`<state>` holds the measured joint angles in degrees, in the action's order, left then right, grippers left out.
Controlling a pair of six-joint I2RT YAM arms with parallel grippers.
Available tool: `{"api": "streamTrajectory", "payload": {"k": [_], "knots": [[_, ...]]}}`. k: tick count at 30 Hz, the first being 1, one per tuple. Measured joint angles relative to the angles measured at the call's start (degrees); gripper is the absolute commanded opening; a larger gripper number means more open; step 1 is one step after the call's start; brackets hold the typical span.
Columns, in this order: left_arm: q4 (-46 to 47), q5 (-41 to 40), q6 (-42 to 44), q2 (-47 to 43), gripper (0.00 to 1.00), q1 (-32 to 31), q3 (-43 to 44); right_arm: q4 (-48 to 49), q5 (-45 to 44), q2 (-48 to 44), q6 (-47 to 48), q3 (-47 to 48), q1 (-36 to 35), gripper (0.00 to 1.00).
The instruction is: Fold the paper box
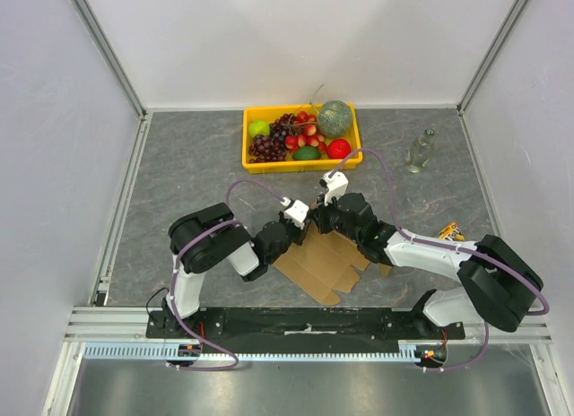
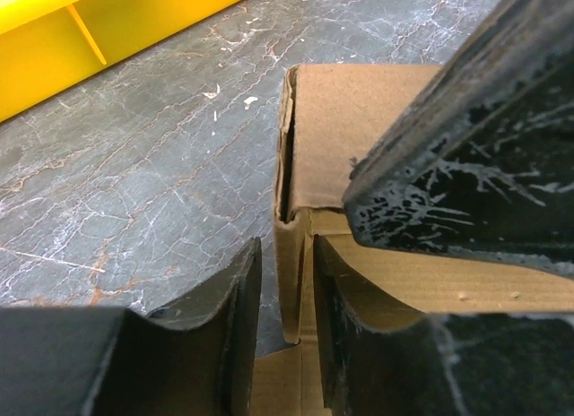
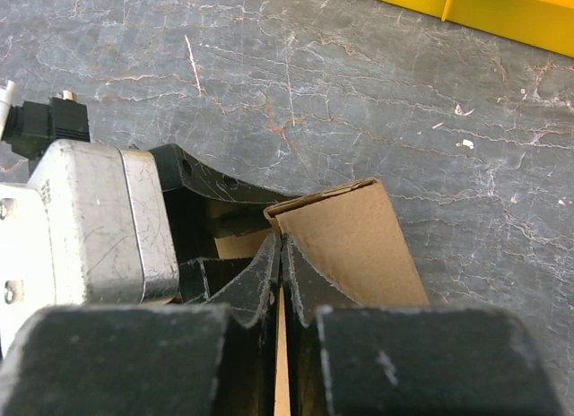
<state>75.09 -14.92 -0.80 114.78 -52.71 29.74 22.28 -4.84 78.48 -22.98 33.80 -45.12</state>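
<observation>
The right jaws are clenched on a thin upright flap of the paper box [image 3: 350, 237], with the cardboard edge pinched flat between them. The left jaws straddle a raised side wall of the same box and are released: a sliver of gap shows beside the wall on one side. Both sets of jaws stand close together over the far end of the box.

The left wrist view shows a scuffed black finger [image 2: 466, 147] of the right arm just above the wall's corner, and a dark slit along the wall's top edge. The right wrist view shows instead a silver housing [image 3: 90, 219] with a black plug on the left arm, just beside the flap.

The box lies partly folded on the grey marbled worktop [image 1: 179, 165], midway along the near edge, its flat flaps spread toward the arm bases.

Only the top view looks into the yellow crate [image 1: 300, 165] at the middle of the far edge. It holds a green apple [image 1: 259, 128], dark grapes [image 1: 267, 147], small red fruits [image 1: 305, 134], a netted green melon [image 1: 334, 117], a dark green fruit [image 1: 307, 152] and a round red one [image 1: 338, 148]. The wrist views catch only its yellow wall.

A clear bottle [image 1: 419, 151] stands toward the far right corner.
</observation>
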Motion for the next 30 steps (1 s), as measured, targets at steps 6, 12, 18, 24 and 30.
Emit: {"api": "streamTrajectory", "payload": {"k": [6, 12, 18, 24, 30], "knots": [[0.02, -0.90, -0.09, -0.35, 0.55, -0.57, -2.03, -0.63, 0.02, -0.90, -0.04, 0.00, 0.00, 0.20], [0.15, -0.96, -1.11, -2.97, 0.63, -0.57, -5.75, -2.01, -0.22, -2.21, 0.02, 0.48, 0.04, 0.26], [-0.02, 1.03, -2.93, -6.93, 0.64, -0.57, -9.40, -4.00, -1.57, -4.68, 0.28, 0.79, 0.07, 0.30], [0.07, 2.95, -4.50, -11.43, 0.64, -0.59, -10.73, -4.87, -3.67, -9.84, 1.11, 1.16, 0.52, 0.31], [0.02, 3.56, -5.81, -13.49, 0.64, -0.68, -11.91, -6.40, -5.79, -12.13, 2.12, 1.25, 1.22, 0.25]]}}
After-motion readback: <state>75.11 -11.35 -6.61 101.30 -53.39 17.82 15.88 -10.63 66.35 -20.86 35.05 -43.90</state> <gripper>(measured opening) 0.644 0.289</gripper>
